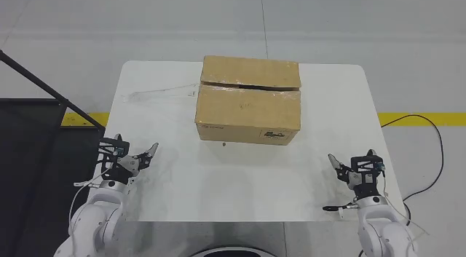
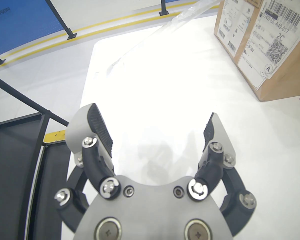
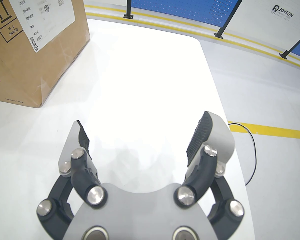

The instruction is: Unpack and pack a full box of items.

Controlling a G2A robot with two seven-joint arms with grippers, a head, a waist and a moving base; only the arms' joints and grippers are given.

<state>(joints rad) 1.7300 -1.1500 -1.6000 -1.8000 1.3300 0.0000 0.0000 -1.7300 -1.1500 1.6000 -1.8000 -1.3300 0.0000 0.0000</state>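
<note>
**A:** Box (image 1: 247,100) on the table (image 1: 175,184), set toward the far edge, long axis running side to side.

**B:** Left gripper (image 2: 152,116) spread wide, empty, hovering at the near left corner. Right gripper (image 3: 142,121) likewise, wide and empty, at the near right.

**A:** Ahead and inward from both, well apart from either. Roughly equal reach, by the look.

**B:** Seam (image 1: 247,86) along that long axis, dark gap showing. Likely a flap each.
</note>
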